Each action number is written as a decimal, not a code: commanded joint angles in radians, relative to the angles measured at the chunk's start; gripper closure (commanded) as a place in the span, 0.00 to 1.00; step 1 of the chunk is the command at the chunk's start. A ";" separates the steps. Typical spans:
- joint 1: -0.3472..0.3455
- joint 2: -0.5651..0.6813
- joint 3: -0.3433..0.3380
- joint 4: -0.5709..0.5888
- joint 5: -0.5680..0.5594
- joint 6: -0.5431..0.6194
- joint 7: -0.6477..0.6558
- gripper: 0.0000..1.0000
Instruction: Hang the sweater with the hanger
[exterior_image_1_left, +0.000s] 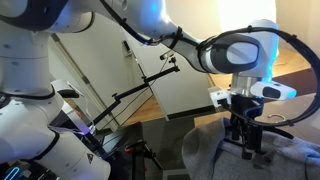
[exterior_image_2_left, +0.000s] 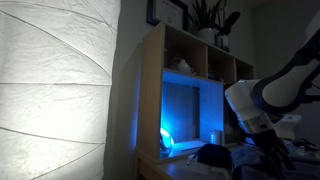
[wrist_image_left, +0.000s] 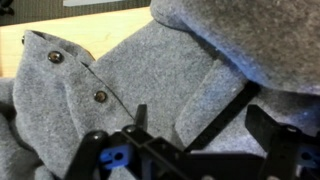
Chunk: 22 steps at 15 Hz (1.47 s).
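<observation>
The black gripper (wrist_image_left: 190, 150) is held wide open and empty just above the soft grey buttoned sweater (wrist_image_left: 150, 80), where a thin fold may be pinched and lost.

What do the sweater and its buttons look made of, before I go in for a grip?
The sweater looks like thick felted wool or fleece, with a matte finish: fuzzy, heathered grey surface, soft rounded folds. Its buttons look hard, brownish and slightly glossy, possibly plastic or horn; they are too small to tell.
</observation>
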 joint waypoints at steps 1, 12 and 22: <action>0.053 -0.053 -0.017 -0.070 -0.046 0.062 0.005 0.00; 0.108 -0.043 -0.009 -0.117 -0.094 0.112 -0.001 0.00; 0.113 -0.041 -0.006 -0.120 -0.091 0.124 -0.003 0.78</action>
